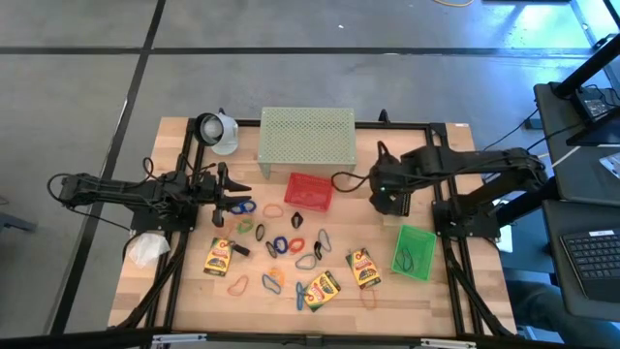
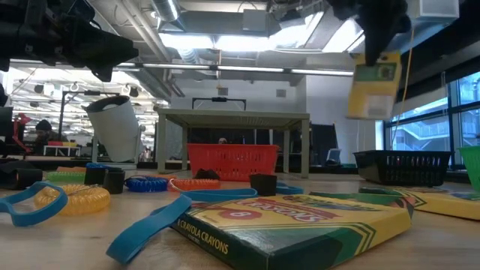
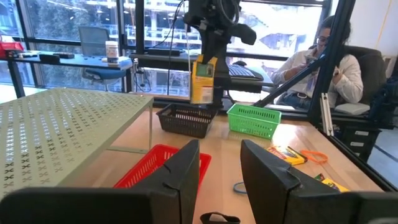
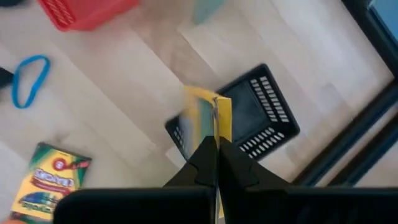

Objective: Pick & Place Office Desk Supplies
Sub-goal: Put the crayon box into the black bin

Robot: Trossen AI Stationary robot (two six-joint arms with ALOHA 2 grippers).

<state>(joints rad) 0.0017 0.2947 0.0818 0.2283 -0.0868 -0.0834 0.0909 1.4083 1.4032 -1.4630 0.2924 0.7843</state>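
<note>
Above black basket: crayon box (image 4: 208, 118) pinched edge-on in right gripper (image 4: 217, 149), hanging clear of the table over black basket (image 4: 261, 118)
Held box, looks: flat yellow carton with a green patch on its face — seen from table level as a yellow slab (image 2: 373, 88) with green label, dangling from dark fingers
Held box, axis: long side roughly vertical, top edge in the grip, lower end free and pointing down at the basket; slightly tilted in the low view
Right fingers: pressed together on the thin top edge of the carton, no gap visible
Left gripper (image 3: 219, 168): parked raised near red basket (image 3: 158, 163), fingers apart with nothing between them
Left gripper, place: left side of table (image 1: 441, 291), beside the blue loops (image 1: 239, 206)
Boxes on table: three more lying flat — one at front left (image 1: 219, 256), one front centre (image 1: 319, 289), one front right (image 1: 363, 266); yellow-and-green faces up, each skewed at its own angle
Nearest box, low view: carton (image 2: 300, 225) flat, long axis running diagonally away, side reading CRAYOLA CRAYONS
Loops and clips: blue, orange, black and grey pieces scattered mid-table (image 1: 291, 244)
Green basket (image 1: 415, 251): right front, dark items inside — cannot tell what
Black basket, high view: hidden under right arm
</note>
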